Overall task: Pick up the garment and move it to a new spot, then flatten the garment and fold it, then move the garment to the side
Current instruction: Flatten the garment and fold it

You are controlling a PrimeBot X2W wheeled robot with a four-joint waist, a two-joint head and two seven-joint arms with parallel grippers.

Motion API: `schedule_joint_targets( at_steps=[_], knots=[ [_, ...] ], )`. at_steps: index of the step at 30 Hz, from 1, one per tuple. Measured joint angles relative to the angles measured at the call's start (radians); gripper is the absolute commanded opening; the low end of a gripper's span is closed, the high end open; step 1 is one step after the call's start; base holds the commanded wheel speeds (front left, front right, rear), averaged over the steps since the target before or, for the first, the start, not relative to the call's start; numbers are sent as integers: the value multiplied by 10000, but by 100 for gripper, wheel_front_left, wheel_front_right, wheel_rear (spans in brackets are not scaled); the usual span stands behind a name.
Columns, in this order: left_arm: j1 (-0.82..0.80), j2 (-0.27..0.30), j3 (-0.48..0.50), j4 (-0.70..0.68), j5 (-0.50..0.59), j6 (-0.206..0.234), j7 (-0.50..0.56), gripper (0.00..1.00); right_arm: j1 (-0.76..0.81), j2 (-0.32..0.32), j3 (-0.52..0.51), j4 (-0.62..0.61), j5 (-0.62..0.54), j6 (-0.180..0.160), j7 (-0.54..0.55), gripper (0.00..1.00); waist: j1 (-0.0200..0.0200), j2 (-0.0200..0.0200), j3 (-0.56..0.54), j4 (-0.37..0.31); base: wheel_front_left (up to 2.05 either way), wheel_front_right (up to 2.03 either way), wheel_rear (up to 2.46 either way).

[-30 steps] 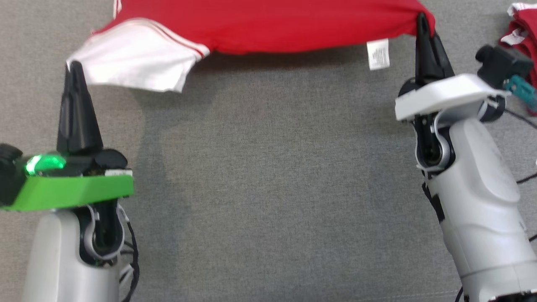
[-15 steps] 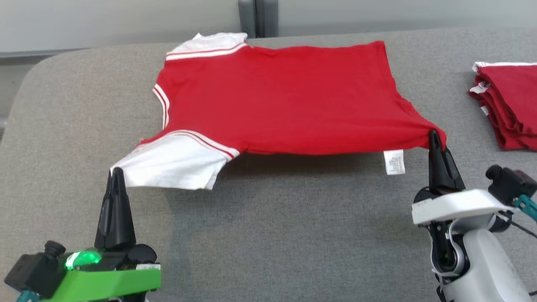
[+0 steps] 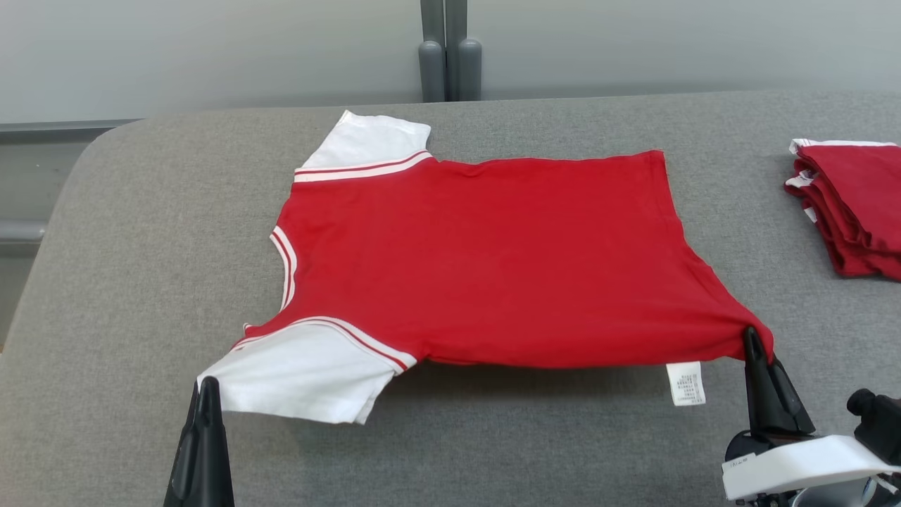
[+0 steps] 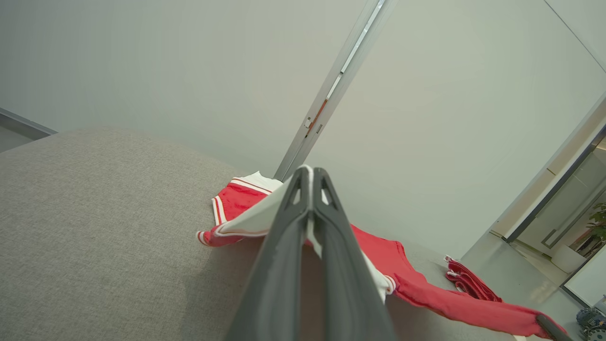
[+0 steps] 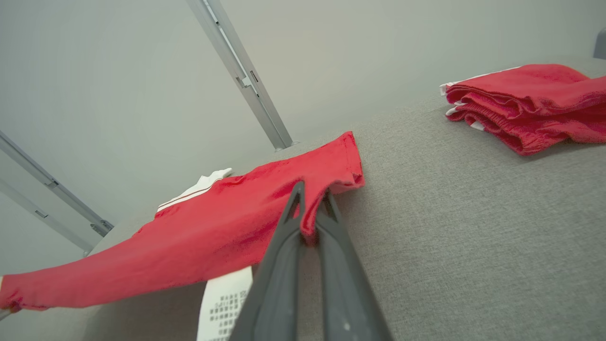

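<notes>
- The red knit T-shirt with white sleeves (image 3: 486, 260) lies spread sideways across the middle of the grey fabric-covered bench (image 3: 141, 296), with its collar toward the robot's left and its hem toward the right.
- The shirt's far half rests flat on the bench. Its near edge is lifted clear of the surface, and a shadow falls on the grey cloth beneath.
- The left tool (image 3: 205, 386) has its two long dark fingers pressed together on the outer corner of the near white sleeve. In the left wrist view, white fabric is caught between the tips.
- The right tool (image 3: 751, 334) pinches the near hem corner, where the red fabric bunches into a small peak between its fingers.
- A white printed care label (image 3: 685, 384) hangs from the raised near edge, just beside the right tool.
- A stack of folded red garments with white trim (image 3: 855, 211) sits at the bench's right side, well apart from the shirt.
- Behind the bench stands a pale grey wall (image 3: 211, 49), with two grey upright posts (image 3: 447, 63) at its middle.
</notes>
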Motion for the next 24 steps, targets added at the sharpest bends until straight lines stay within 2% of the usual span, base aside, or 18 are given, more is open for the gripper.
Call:
schedule_joint_targets(
  at_steps=[5, 17, 24],
  knots=[
    [17, 0, -13, 560, -215, 0, 0, 0, 269, 46, -82, 234, 92, 2, 272, 0, 0, 0, 9, -35, 0, 0, 0],
    [-599, 35, -199, 2803, -1043, 0, 0, 0, -414, 73, 445, 3145, 807, 0, -180, 0, 0, 0, -28, -288, 0, 0, 0],
    [-1384, 27, -403, 3521, -1289, 0, -2, 0, -963, 71, 694, 3950, 1087, 0, -405, 0, 1, 0, 80, -344, 0, 0, 0]
  ],
)
